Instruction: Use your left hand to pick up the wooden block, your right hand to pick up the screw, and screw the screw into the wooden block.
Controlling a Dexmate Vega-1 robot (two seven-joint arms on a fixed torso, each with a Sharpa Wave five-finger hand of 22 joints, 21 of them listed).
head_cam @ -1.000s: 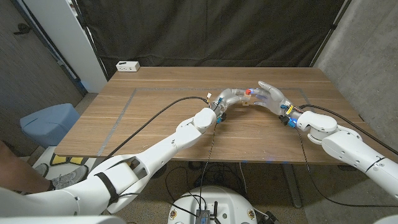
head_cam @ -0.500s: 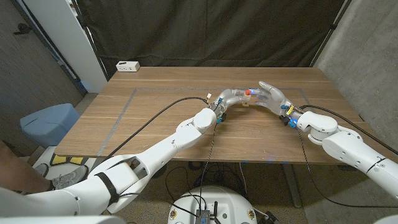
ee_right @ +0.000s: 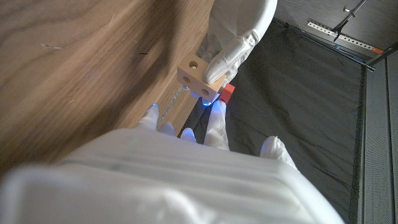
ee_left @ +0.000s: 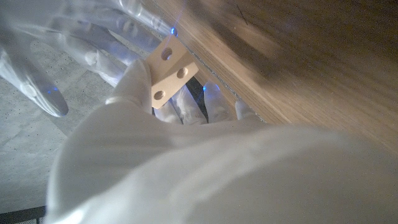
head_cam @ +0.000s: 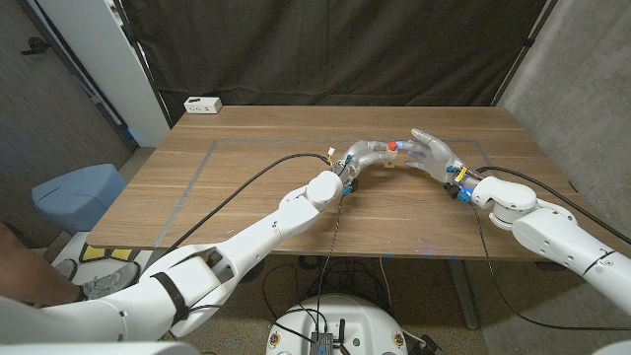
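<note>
Desk (head_cam: 246, 187) of brown wood grain spans the head view, a pale taped outline marked on its surface. Black curtain hangs behind it, a grey wall stands at right, and a white power strip (head_cam: 202, 105) sits at the far left corner. A blue bin (head_cam: 77, 194) stands on the floor beside the desk's left edge. Over the desk's far middle the left hand (head_cam: 367, 155) and right hand (head_cam: 432, 154) meet; the left hand grips the wooden block (head_cam: 395, 160), and the red-headed screw (head_cam: 392, 147) shows at the block's top, right against the right hand's fingertips. Black cables trail from both wrists.

In the left wrist view, the left hand (ee_left: 134, 93) pinches the pale wooden block (ee_left: 170, 71), which shows 3 round holes on one face, with the desk's grain beyond it.

In the right wrist view, the left hand (ee_right: 239, 34) clamps the wooden block (ee_right: 199, 78), 3 holes visible, and the red screw (ee_right: 227, 92) lies just beside the block, at the fingertips of the right hand (ee_right: 205, 134). Those fingers do not actually grasp the screw.
</note>
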